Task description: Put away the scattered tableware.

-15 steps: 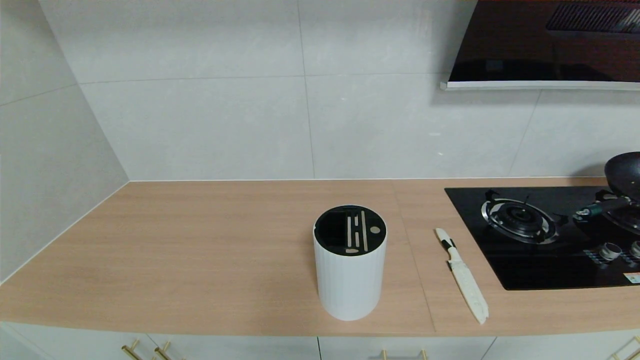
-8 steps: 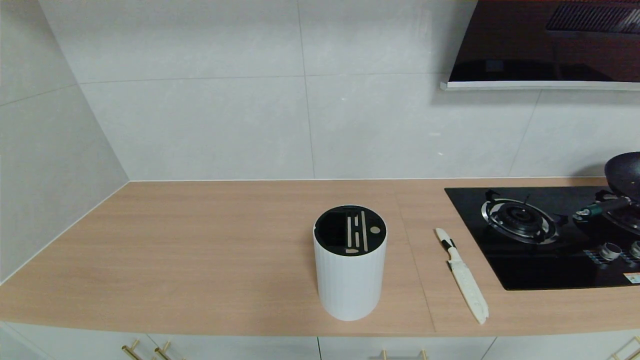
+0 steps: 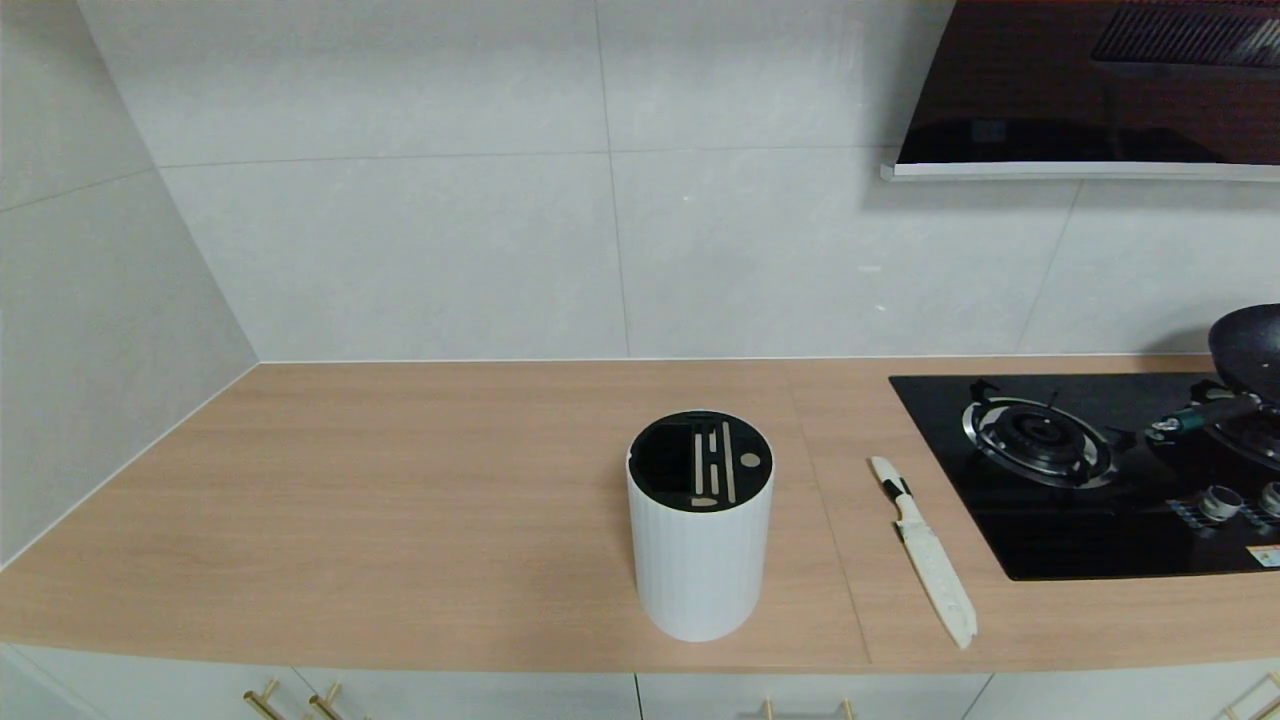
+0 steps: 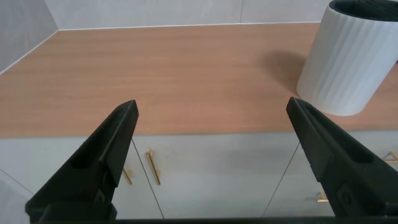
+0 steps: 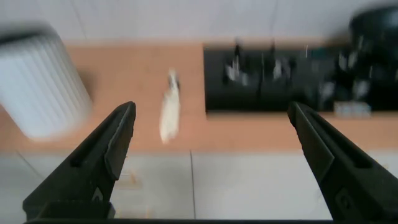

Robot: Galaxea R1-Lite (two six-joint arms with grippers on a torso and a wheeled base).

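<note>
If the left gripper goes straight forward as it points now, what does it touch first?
The left gripper would probably meet the bare countertop first, beside the white holder; depth is unclear.

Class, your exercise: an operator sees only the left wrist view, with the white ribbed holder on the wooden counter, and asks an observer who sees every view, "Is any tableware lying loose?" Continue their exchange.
Observer: Yes, a white knife lies flat on the counter, right of the holder and apart from it.
Operator: What is past the knife?
Observer: A black stove, with a dark pan at its right end.
Operator: And the right hand?
Observer: The right hand is open, in front of the counter's edge, facing the knife.
</note>
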